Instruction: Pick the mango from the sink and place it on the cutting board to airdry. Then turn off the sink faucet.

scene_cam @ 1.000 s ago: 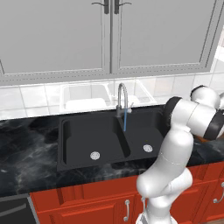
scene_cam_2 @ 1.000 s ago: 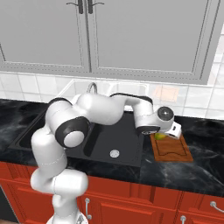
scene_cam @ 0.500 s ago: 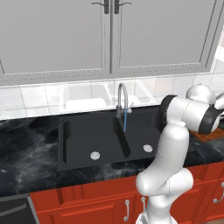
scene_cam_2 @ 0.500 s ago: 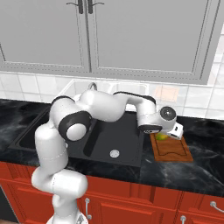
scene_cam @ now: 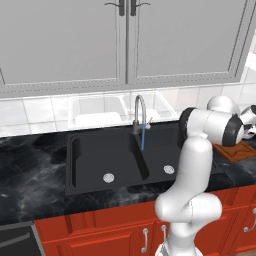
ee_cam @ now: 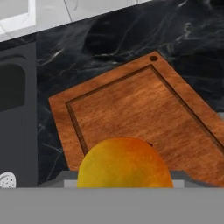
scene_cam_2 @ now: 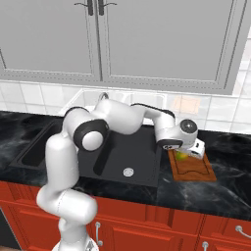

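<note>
My gripper is grasping the roundish yellow-orange mango over the brown rimmed wooden cutting board; board surface lying bare ahead.

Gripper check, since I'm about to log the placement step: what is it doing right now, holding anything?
Gripper: shut on the mango, above the cutting board.
</note>
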